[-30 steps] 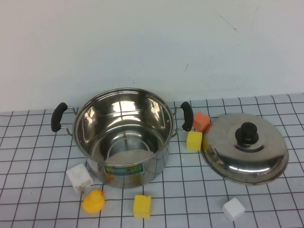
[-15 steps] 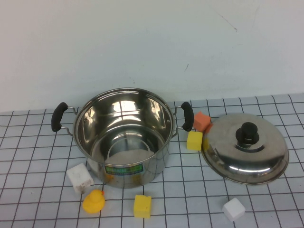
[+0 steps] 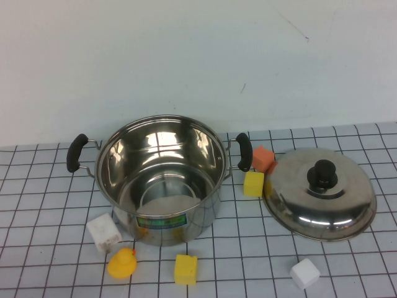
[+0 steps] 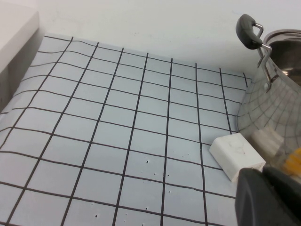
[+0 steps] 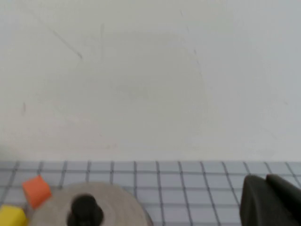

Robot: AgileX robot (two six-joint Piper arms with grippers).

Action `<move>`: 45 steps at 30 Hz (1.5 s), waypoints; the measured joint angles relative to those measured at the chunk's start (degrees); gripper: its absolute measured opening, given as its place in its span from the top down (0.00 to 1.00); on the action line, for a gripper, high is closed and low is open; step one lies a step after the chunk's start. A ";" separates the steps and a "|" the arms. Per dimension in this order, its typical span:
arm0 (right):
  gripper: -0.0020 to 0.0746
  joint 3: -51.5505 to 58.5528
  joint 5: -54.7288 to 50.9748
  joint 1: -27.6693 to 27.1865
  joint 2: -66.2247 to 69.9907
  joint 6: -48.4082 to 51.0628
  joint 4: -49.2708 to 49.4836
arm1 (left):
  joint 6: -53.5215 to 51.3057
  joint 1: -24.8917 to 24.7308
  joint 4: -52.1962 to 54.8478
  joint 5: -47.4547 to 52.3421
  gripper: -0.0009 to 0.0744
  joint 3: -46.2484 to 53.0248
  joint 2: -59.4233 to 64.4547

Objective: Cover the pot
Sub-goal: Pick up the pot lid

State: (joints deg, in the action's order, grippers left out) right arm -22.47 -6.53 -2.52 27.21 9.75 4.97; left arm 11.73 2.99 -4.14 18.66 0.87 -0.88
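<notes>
The pot [image 3: 160, 180] is a large shiny steel stockpot with two black side handles and a green-blue label. It stands open and upright at the table's middle, and its wall and one handle show in the left wrist view [image 4: 273, 94]. The domed steel lid [image 3: 321, 194] with a black knob lies on the table to the pot's right, also in the right wrist view [image 5: 89, 207]. My left gripper [image 4: 263, 170] is shut and empty, low near a white block left of the pot. My right gripper [image 5: 263, 178] is shut and empty, clear of the lid. Neither arm shows in the high view.
Around the pot lie a white block [image 3: 103, 232], a yellow duck [image 3: 122, 262], two yellow blocks [image 3: 185, 269] [image 3: 253, 184], an orange block [image 3: 263, 159] and another white block [image 3: 304, 273]. A white wall stands behind the gridded table.
</notes>
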 joint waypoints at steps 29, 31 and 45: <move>0.27 -7.00 70.08 22.57 76.38 -9.75 0.87 | 0.00 0.00 0.00 0.00 0.99 0.00 0.00; 0.27 -7.58 71.09 22.57 79.66 -9.75 0.78 | 0.00 0.00 0.00 0.00 0.99 0.00 0.00; 0.27 -17.68 71.38 22.57 95.17 -8.03 2.12 | 0.00 0.00 0.00 0.00 0.99 0.00 0.00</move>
State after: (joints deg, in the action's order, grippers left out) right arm -40.15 64.85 20.04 122.38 1.72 7.09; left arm 11.73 2.99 -4.14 18.66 0.87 -0.88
